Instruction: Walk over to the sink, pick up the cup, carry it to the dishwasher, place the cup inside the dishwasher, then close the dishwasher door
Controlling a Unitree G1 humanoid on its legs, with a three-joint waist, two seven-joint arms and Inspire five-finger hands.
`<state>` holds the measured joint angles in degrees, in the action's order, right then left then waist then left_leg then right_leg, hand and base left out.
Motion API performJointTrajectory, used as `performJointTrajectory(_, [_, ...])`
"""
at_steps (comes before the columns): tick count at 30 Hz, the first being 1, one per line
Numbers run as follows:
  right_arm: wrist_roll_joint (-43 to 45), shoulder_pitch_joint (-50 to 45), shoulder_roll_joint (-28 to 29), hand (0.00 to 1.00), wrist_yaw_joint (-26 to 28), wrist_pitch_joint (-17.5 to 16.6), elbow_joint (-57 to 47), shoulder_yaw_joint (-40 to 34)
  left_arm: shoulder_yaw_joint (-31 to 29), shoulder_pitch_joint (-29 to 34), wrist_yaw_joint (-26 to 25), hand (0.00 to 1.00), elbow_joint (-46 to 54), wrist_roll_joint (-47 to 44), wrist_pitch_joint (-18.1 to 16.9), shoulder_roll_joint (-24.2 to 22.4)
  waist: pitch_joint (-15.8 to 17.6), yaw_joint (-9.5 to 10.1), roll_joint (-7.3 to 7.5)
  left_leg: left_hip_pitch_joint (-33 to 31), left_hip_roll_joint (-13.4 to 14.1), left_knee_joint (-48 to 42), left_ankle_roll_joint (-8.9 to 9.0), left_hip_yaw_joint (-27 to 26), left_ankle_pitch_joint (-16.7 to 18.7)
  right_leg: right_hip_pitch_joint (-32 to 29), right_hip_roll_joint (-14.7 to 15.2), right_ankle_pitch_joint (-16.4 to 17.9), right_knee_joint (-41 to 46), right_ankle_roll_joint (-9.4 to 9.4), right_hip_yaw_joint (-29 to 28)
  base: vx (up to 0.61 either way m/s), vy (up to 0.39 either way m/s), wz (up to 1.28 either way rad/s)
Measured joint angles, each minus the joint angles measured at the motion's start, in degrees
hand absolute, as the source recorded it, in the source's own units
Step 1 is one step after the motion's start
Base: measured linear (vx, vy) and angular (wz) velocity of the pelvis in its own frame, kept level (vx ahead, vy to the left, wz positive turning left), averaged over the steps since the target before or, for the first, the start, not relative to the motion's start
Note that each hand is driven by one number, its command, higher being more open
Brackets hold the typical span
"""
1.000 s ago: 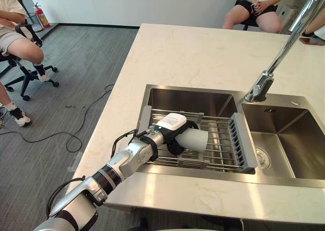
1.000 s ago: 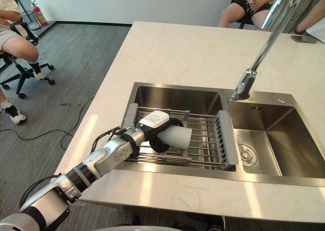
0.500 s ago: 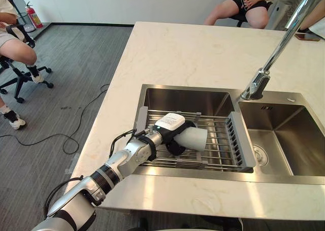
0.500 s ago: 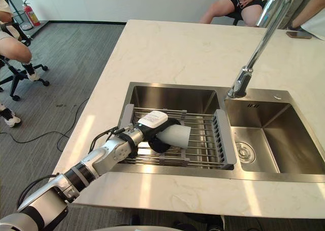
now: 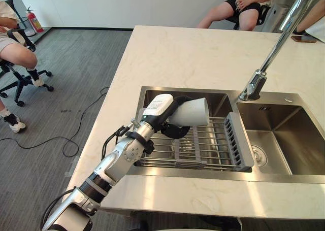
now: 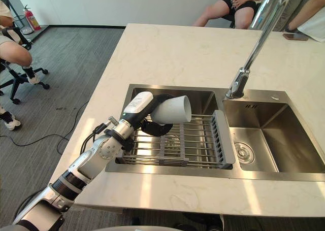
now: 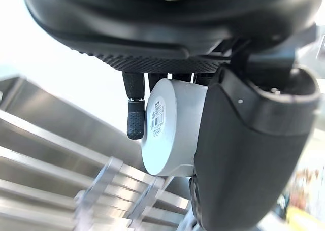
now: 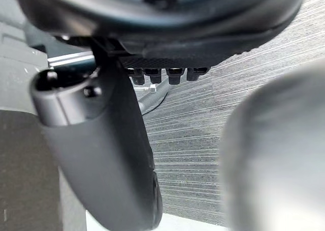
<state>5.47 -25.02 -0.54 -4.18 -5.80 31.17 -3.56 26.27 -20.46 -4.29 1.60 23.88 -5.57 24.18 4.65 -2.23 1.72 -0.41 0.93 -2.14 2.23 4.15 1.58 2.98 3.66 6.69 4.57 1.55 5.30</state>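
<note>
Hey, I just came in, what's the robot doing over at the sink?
The robot's left hand has its fingers and thumb wrapped round a white cup. It holds the cup on its side above the wire rack in the sink's left basin, mouth turned toward the faucet. The pick-up looks done; the carry lies ahead. The right hand hangs over the grey floor. People sit around the counter.

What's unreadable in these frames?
- Faucet spout: cut off by the top edge, both eye views.
- Right basin: far side cut off by the right edge, left eye view.
- Cup inside: mouth faces sideways; left wrist view shows its base.
- Left hand fingers: mostly hidden behind the cup, eye views.
- Rack: blurred, left wrist view.
</note>
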Motion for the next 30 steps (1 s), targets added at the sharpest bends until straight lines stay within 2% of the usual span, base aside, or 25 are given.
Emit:
performJointTrajectory(7, [-0.02,0.71,0.07,1.0,0.4,0.0,0.98,-0.01,-8.23,7.86,-5.05,0.0,10.19,-5.36,-0.21,-4.73,-0.01,0.49,-0.01,0.2,-0.1,-0.05,0.01,0.69,0.02,0.91,0.02,-0.02,-0.58,0.02,0.83,0.01,0.003,0.05])
performJointTrajectory(13, [-0.05,1.76,0.67,1.0,0.34,0.06,1.89,0.04,-16.24,16.53,-8.88,0.0,18.6,-9.74,-0.58,-9.15,-0.04,1.97,-0.08,0.34,-0.11,-0.38,-0.02,1.32,0.16,1.62,0.01,-0.04,-0.67,0.01,1.58,-0.01,0.002,0.06])
performJointTrajectory(16, [-0.05,1.86,1.02,1.0,0.4,0.1,1.93,0.49,-18.86,19.77,-10.64,0.0,21.74,-12.04,-1.21,-11.29,-0.06,2.97,-0.12,0.3,-0.22,-0.57,-0.11,1.52,0.29,1.78,0.14,-0.04,-0.68,0.01,1.81,-0.01,0.009,0.03])
performJointTrajectory(19, [-0.04,2.17,1.36,1.0,0.4,0.1,1.93,0.6,-21.25,22.44,-11.84,0.0,23.66,-14.9,-2.09,-13.35,-0.12,3.18,-0.19,-0.02,-0.45,-0.7,-0.12,2.15,0.27,1.88,0.36,-0.05,-0.79,0.05,2.46,0.0,0.017,0.1])
performJointTrajectory(23, [-0.04,2.36,1.73,1.0,0.37,0.11,2.01,0.62,-23.74,25.66,-12.16,0.0,25.17,-16.61,-2.32,-15.93,-0.16,3.52,-0.18,-0.48,-0.6,-1.09,-0.17,2.58,0.35,1.94,0.41,-0.11,-1.05,0.14,2.89,0.0,0.006,0.06])
performJointTrajectory(30, [-0.03,3.47,1.8,1.0,0.31,0.15,3.73,0.71,-23.79,31.1,-12.59,0.0,25.84,-22.48,-2.82,-19.16,-0.44,4.72,-0.13,-1.05,-0.45,-1.57,-0.26,2.82,0.52,1.93,0.65,-0.44,-1.49,0.57,3.09,0.0,0.005,0.01])
